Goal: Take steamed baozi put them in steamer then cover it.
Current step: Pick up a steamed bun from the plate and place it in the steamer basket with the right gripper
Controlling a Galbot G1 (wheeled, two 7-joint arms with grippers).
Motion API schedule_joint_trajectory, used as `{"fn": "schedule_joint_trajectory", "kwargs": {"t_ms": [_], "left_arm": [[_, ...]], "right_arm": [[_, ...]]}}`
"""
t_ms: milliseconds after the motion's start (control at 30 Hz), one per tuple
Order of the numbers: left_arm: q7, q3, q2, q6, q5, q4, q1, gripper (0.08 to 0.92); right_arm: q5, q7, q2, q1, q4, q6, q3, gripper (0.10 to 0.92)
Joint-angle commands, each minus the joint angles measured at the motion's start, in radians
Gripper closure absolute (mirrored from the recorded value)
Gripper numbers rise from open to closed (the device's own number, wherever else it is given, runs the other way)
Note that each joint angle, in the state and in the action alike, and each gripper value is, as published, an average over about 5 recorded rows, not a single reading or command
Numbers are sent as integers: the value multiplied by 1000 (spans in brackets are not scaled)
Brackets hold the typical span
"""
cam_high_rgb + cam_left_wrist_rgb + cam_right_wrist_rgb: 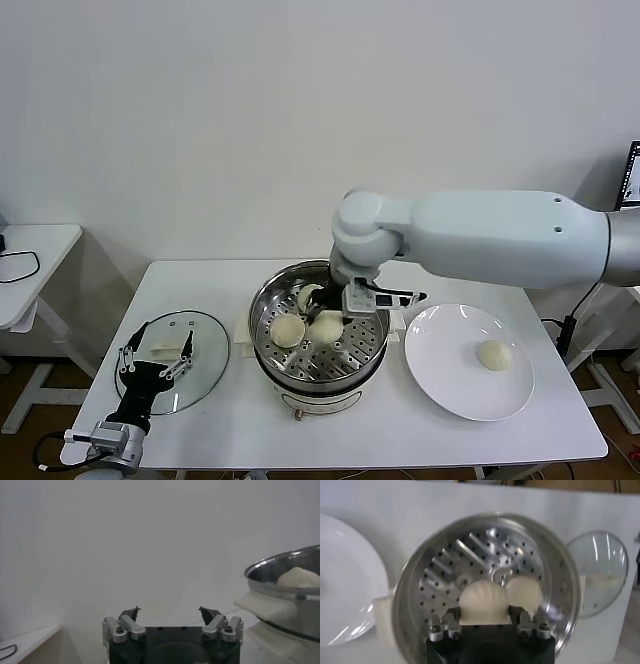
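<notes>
The steel steamer (266,352) stands mid-table with a perforated tray. My right gripper (334,322) reaches into it from behind, shut on a steamed baozi (326,328) low over the tray. In the right wrist view that baozi (484,600) sits between the gripper (485,616) fingers, and a second bun (525,591) lies beside it. Two loose buns (288,331) (308,296) rest on the tray. Another baozi (493,354) lies on the white plate (450,385). The glass cover (205,372) lies flat to the left. My left gripper (157,353) is open above it, holding nothing.
The plate lies right of the steamer, close to the table's front edge. A small white side table (30,260) stands off to the left. In the left wrist view the open gripper (170,612) faces the wall, with the steamer (285,597) beside it.
</notes>
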Motion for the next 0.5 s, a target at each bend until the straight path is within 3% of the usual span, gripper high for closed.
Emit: {"fn": "schedule_joint_trajectory", "kwargs": {"t_ms": [33, 500], "left_arm": [[1, -5, -1, 0, -1, 15, -1, 177], [6, -18, -4, -3, -2, 17, 1, 177]], "right_arm": [[-7, 16, 41, -49, 15, 21, -17, 357], [-26, -27, 66, -112, -38, -9, -19, 355]]}}
